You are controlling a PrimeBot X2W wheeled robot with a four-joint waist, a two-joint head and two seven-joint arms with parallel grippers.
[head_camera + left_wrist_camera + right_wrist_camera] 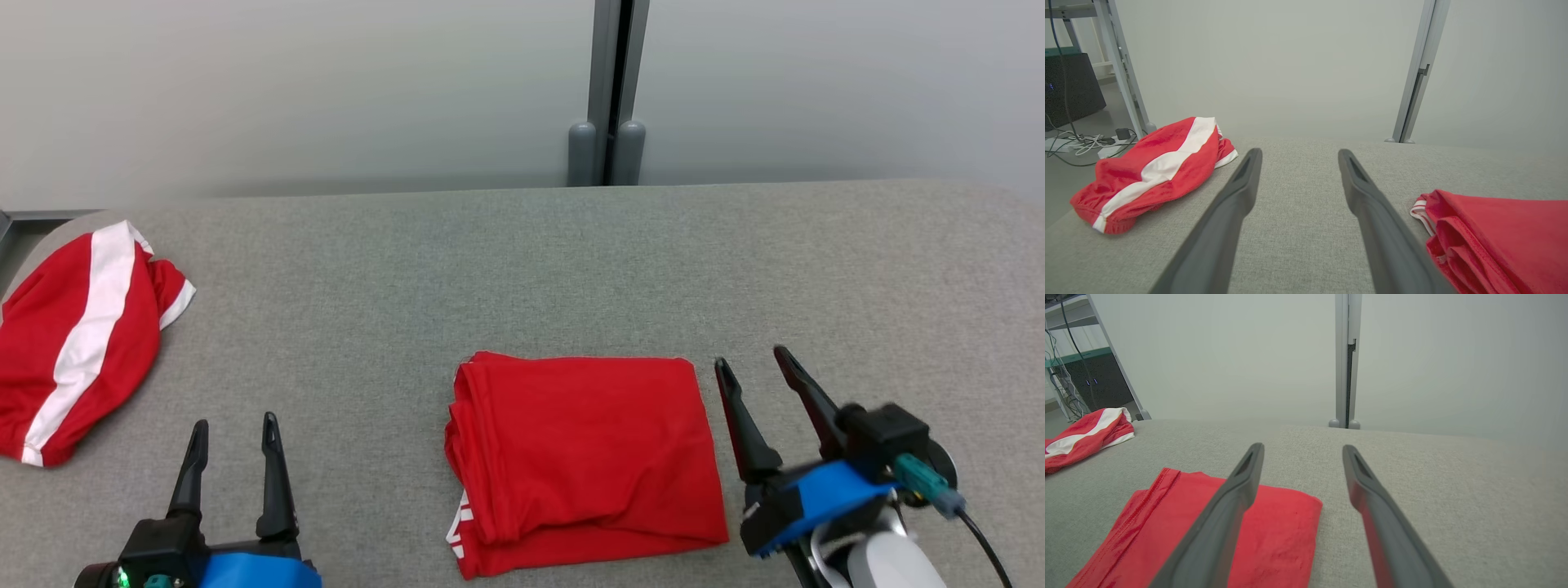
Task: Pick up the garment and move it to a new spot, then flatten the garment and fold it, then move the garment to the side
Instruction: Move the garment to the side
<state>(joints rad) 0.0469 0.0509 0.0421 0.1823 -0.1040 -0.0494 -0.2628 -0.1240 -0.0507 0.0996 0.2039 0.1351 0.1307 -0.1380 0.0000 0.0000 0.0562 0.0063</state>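
The folded red garment (584, 457) lay near the front edge of the tabletop (522, 269), about midway along it. My right gripper (749, 356) stood open and empty just beside its right side. My left gripper (235, 421) was open too, holding nothing. A red-and-white garment (77, 343) sat crumpled at the left edge.

A grey fabric-covered table (522, 245) is backed by a pale wall (245, 82), which is split by a grey upright post (608, 90). A crumpled red cloth with a white stripe (73, 343) is laid at the table's left end. Beyond it, a dark cabinet (1069, 87) and tangled cables (1081, 143) are seen on the floor (1061, 179).
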